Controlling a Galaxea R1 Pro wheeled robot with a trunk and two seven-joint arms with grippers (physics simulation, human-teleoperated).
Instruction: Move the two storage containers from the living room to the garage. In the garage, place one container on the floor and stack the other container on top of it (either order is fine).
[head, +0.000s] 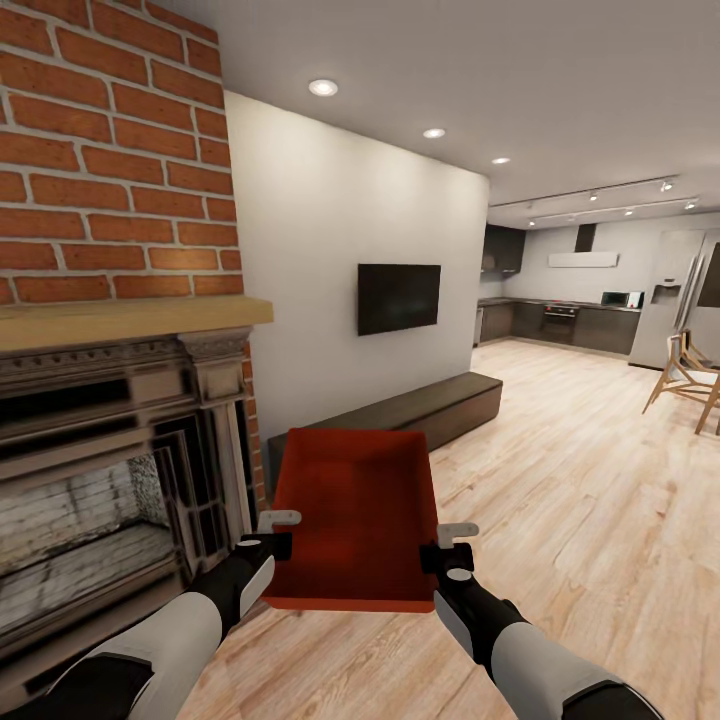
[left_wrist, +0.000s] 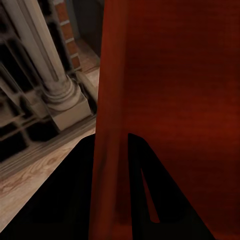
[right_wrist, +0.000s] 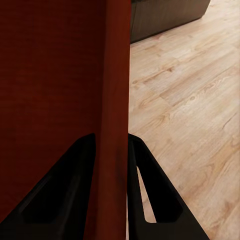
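Both grippers (head: 283, 533) (head: 447, 545) clamp the storage container (head: 352, 515)

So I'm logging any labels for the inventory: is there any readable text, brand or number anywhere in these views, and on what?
None can be read.
The storage container, held by the left gripper and right gripper: plain red walls, no label.
TV: black screen, no logo visible.
Kitchen appliances: too small and blurred to tell.

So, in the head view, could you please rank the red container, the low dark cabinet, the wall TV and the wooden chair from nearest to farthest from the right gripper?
1. Red container, clamped in the right gripper.
2. Low dark cabinet, ahead along the wall.
3. Wall TV, above the cabinet.
4. Wooden chair, far right; TV versus chair is close.
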